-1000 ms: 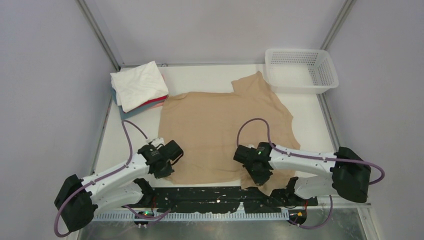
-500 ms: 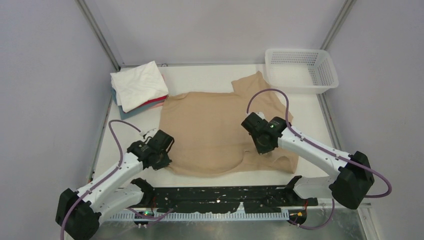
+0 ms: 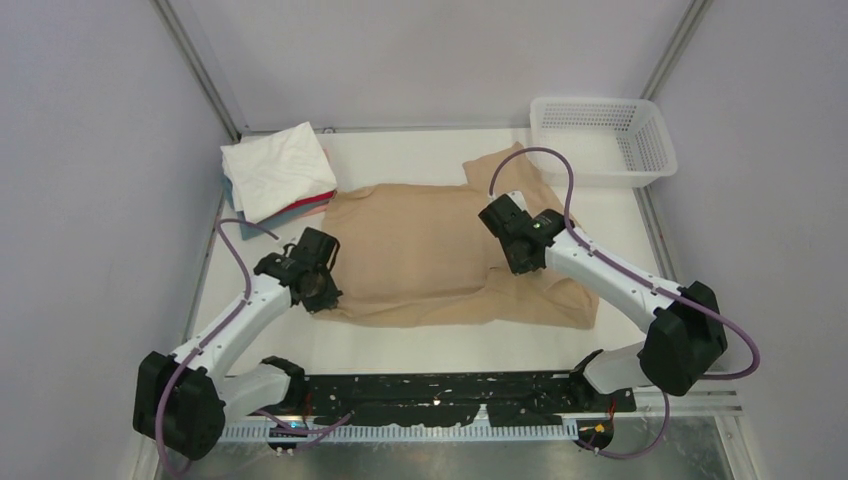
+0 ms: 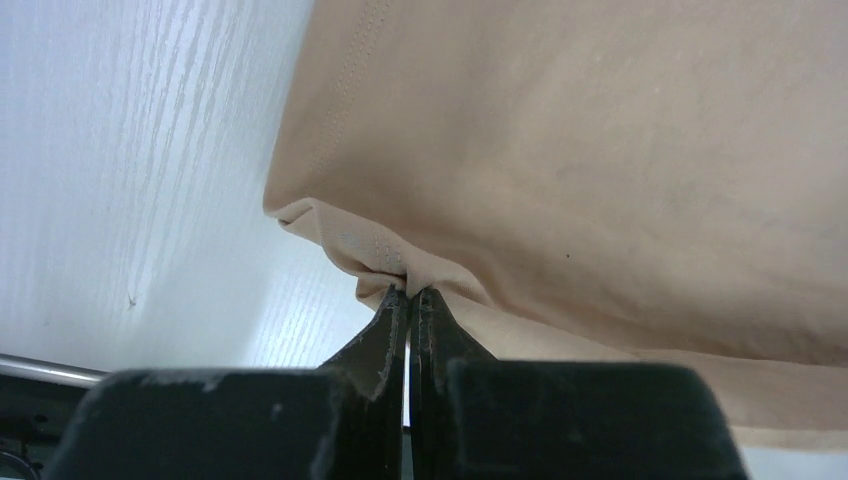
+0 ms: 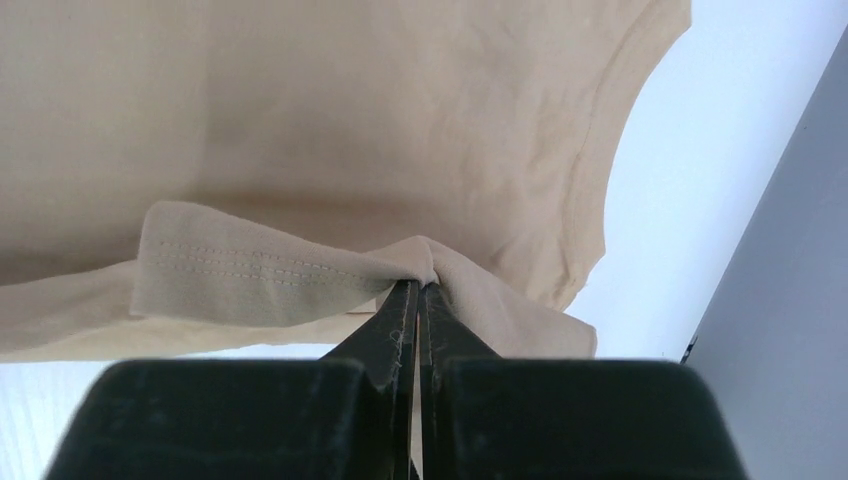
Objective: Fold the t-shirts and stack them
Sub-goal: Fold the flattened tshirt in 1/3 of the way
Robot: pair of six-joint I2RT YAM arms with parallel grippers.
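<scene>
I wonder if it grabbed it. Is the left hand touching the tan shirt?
Touching. The left wrist view shows the left hand pinching a fold of the tan shirt.

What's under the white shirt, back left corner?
Under the white shirt, edges of a red/pink shirt and a grey-blue shirt show. Everything else beneath is covered; count unclear.
</scene>
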